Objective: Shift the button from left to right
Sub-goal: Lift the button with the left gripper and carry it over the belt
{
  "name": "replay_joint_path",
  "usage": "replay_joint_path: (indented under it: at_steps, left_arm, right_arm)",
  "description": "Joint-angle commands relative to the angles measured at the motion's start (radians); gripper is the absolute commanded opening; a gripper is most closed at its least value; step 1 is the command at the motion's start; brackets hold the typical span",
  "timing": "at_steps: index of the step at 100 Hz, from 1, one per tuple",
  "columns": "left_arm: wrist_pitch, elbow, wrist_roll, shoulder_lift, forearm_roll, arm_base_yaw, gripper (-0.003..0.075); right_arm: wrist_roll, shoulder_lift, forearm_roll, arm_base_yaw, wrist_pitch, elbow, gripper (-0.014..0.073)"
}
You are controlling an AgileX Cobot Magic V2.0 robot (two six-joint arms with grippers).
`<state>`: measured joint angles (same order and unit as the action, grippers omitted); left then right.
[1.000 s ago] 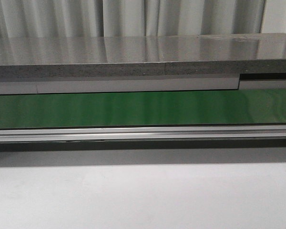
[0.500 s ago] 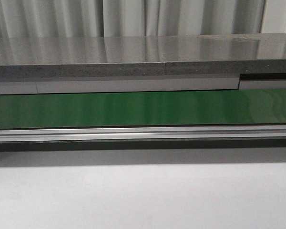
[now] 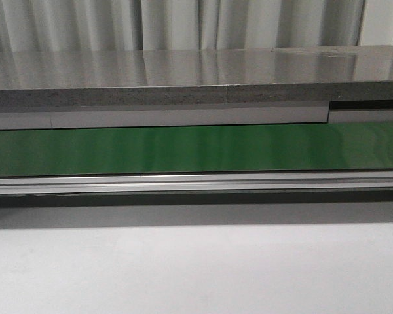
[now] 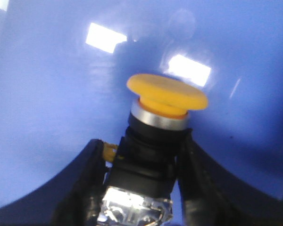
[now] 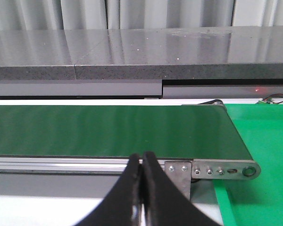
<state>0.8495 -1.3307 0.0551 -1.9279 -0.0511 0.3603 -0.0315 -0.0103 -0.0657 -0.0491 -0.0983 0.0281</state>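
button (image 4: 153,136), yellow-orange cap on black blocky body, clamped in left gripper (image 4: 141,188) over glossy blue surface (image 4: 47,94). right gripper (image 5: 142,188) pressed together, empty, facing green belt (image 5: 108,129). step: carry. next: likely rightward transfer, steady grip.

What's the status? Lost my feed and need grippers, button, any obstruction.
Left gripper shut on the button, over a blue surface. Right gripper shut, empty, facing the green belt. Nothing on the belt in front view.
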Motion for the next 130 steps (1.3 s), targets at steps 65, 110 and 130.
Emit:
replay_joint_path:
  at_steps: [65, 110, 130]
  left_arm:
    - [0.147, -0.099, -0.087, 0.211, 0.109, -0.205, 0.0062]
    - [0.096, -0.055, -0.087, 0.18, 0.124, -0.224, 0.0214]
    - [0.096, -0.055, -0.09, 0.172, 0.135, -0.224, 0.0577]
  right_arm:
    - [0.0, -0.02, 0.008, 0.007, 0.081, -0.015, -0.0067]
    - [0.0, -0.02, 0.008, 0.007, 0.081, -0.015, -0.0067]
    - [0.0, -0.02, 0.008, 0.007, 0.081, -0.015, -0.0067]
